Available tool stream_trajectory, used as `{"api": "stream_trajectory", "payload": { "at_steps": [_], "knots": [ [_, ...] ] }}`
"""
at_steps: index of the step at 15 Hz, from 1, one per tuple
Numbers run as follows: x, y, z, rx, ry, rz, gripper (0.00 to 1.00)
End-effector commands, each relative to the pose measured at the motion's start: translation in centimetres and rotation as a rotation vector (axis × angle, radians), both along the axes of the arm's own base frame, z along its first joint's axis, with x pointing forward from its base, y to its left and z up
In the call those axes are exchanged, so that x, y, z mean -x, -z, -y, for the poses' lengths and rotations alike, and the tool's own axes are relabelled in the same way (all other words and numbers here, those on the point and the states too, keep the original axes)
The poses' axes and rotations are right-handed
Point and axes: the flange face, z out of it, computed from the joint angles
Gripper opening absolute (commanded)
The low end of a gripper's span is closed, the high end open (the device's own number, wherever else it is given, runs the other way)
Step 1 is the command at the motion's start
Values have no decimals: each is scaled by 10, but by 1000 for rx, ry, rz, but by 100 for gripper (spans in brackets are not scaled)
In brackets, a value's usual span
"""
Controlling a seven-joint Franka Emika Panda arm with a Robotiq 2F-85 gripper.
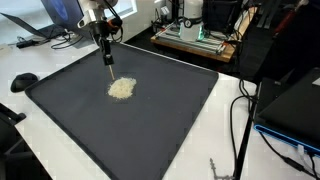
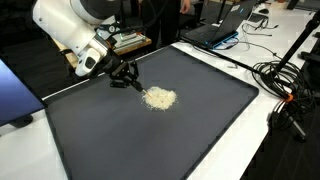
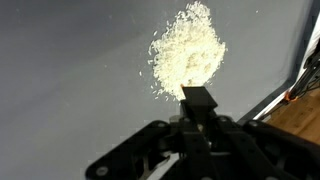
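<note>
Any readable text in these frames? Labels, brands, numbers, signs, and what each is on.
No text can be read in any view.
Gripper and the dark tool it holds: no marking visible.
Dark mat and pale pile: no print.
White arm shell: plain, no logo visible.
Equipment at the back: any labels are too small and blurred to read.

Shows end effector (image 1: pixel 108 60), jaws closed on a dark tool, tip just behind pale granular pile (image 1: pixel 121 88) near centre of dark mat (image 1: pixel 165 120). Places mat flat on white worktop (image 1: pixel 222 140). Shows black cables (image 1: pixel 240 115) beside mat and laptop (image 1: pixel 55 15) behind it.
</note>
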Motion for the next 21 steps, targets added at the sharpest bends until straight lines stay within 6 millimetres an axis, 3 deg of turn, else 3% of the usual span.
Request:
{"api": "stream_trajectory", "payload": {
  "at_steps": [1,8,15,21],
  "knots": [
    [32,-9,-17,19,63,52,3],
    [51,-40,-51,175,58,88,3],
    [39,-62,-99,363,-58,62,3],
    [31,-74,-120,485,-169,53,3]
  ]
}}
